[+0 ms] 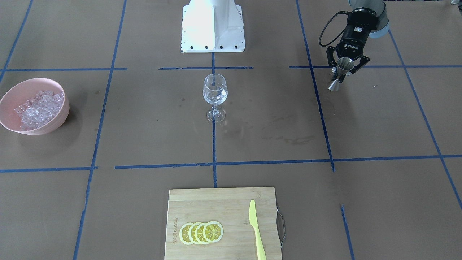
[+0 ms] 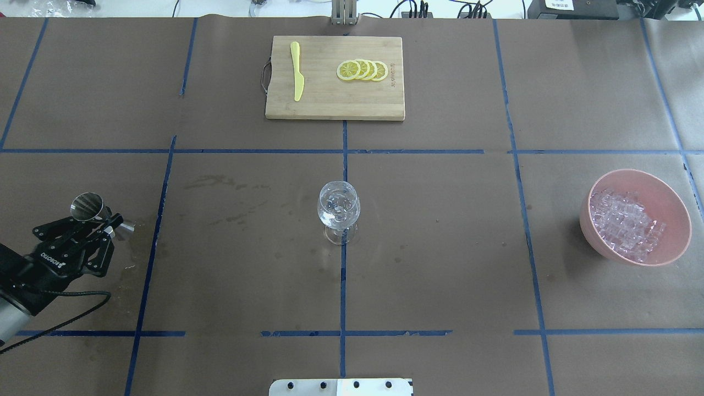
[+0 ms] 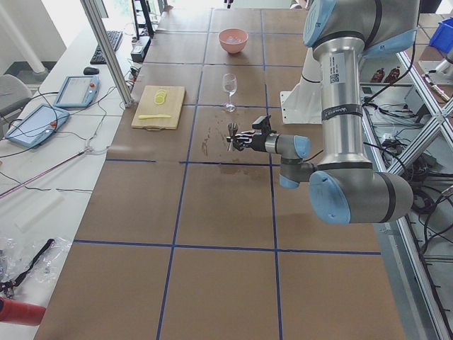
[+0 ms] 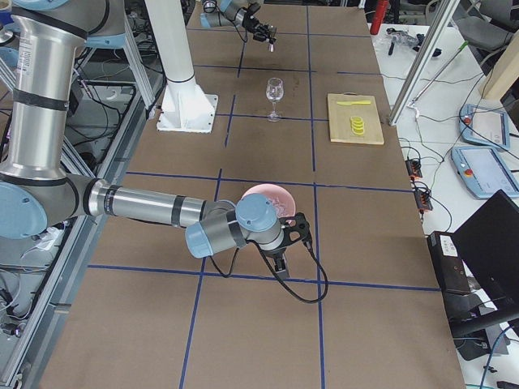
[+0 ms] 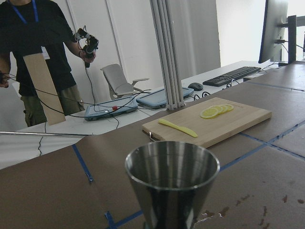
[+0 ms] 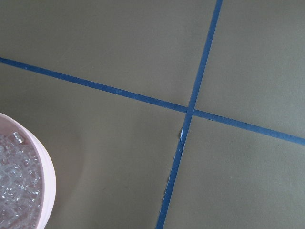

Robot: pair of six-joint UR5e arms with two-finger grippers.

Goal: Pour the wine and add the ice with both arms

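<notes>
Left end of bench (image 2: 440, 247): left hand (image 2: 108, 224) is clamped on the waist of a steel jigger (image 2: 88, 205), well apart from the glass. No liquid visible in it. The wrist view shows only bare steel wall and the bottom is hidden.

Bench centre: wine glass (image 2: 338, 209) stands upright with something clear and glinting inside. Liquid, ice or reflections, can't tell, so no call on whether the pour is done.

Right end: ice (image 2: 624, 223) is piled in the pink bowl (image 2: 674, 201). Right hand (image 4: 282, 258) hangs just beside it, open. Ice step looks pending.
</notes>
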